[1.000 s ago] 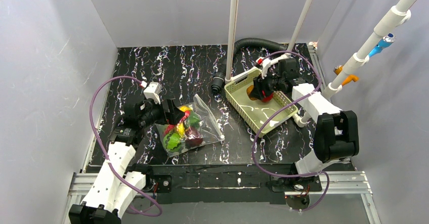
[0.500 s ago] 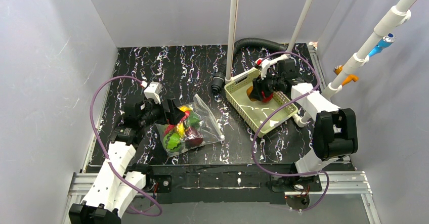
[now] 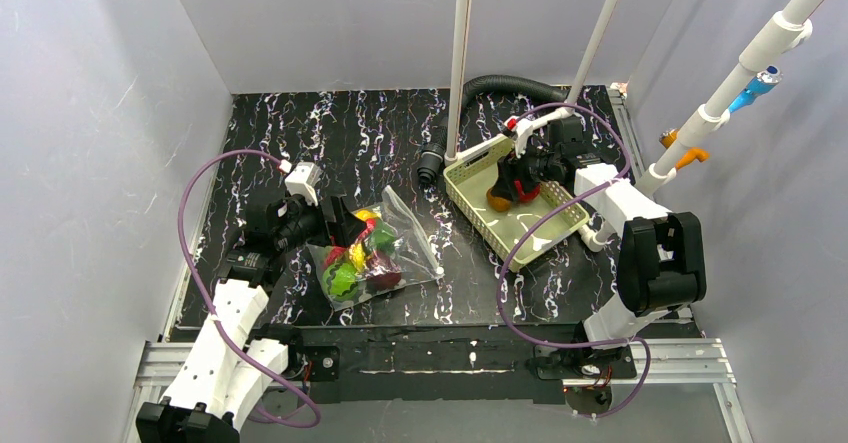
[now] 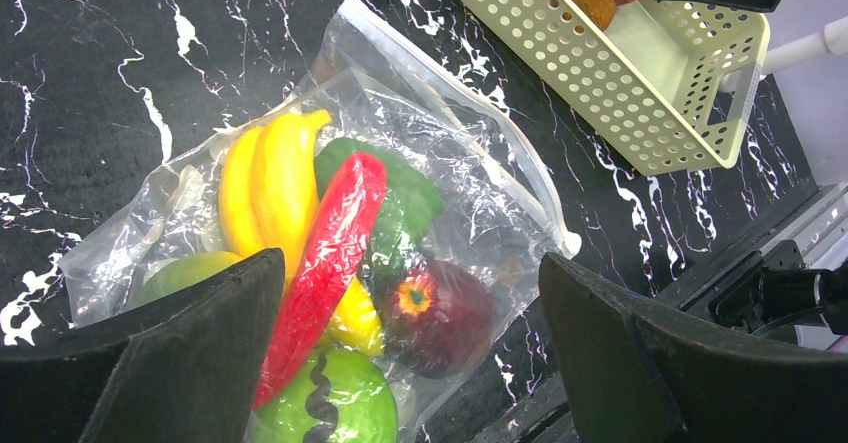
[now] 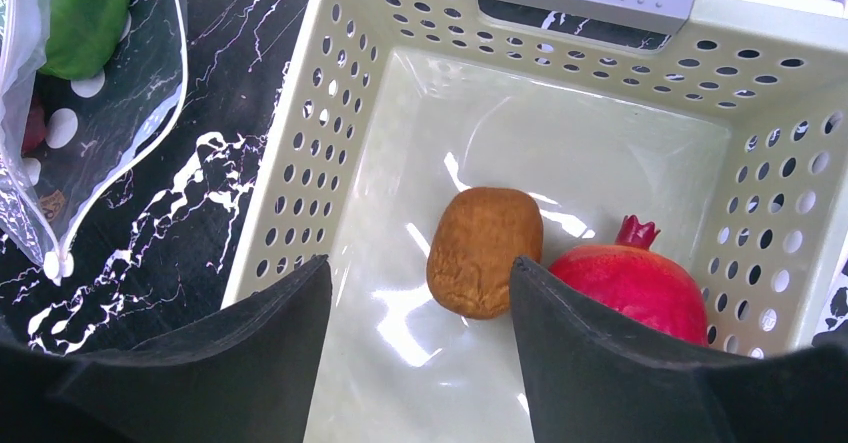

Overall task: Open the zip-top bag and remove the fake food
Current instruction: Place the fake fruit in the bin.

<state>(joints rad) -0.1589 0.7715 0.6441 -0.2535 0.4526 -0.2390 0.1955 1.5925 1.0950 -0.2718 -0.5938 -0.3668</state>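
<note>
Two fruits (image 5: 485, 251) sit in the basket (image 5: 300, 163) under my spread right gripper (image 5: 418, 293); my spread left gripper (image 4: 408, 283) should next enter the bag (image 4: 480, 193).

We see the right gripper (image 5: 420, 263) opening over the pale green slotted plastic basket (image 5: 330, 113). The brown oval toy fruit (image 5: 485, 251) shifts toward the basket's near side, now clear of the fingers.
</note>
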